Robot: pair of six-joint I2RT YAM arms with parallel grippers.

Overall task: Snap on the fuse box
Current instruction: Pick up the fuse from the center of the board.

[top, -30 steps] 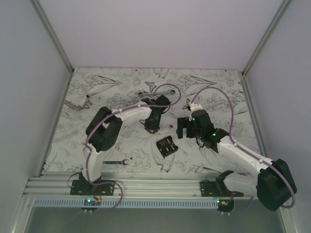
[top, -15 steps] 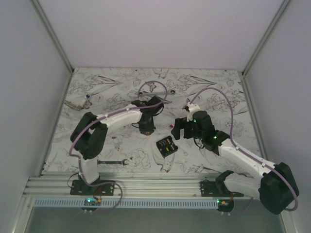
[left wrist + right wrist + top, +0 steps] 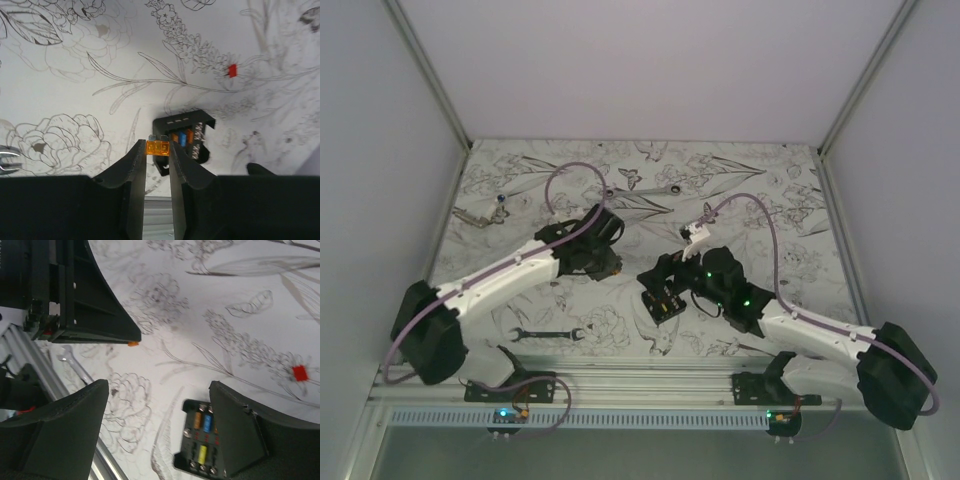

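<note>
Fingers: left fingers (image 3: 132,170) clamped on a small orange fuse (image 3: 157,148) at their tips. Right fingers (image 3: 65,415) wide apart, holding nothing. Just beyond the left tips, slightly to their right, the fuse box (image 3: 184,140) lies on the table (image 3: 60,80), open side up, coloured fuses seated inside. In the right wrist view it sits below and between the right fingers, partly hidden behind one of them. Further out from both: a loose red piece (image 3: 232,70).

Step in hand, by my reading: bringing the fuse to the right fingers while the right arm sets up to take it. Next move calls for the right fingers to close on the fuse. The fuse blades then need lining over a free slot and pressing straight down until seated.

Versus a second ago: right fingers stood off to the box's far right and now hang over it. Left fingers have shifted leftward. Box unmoved.
</note>
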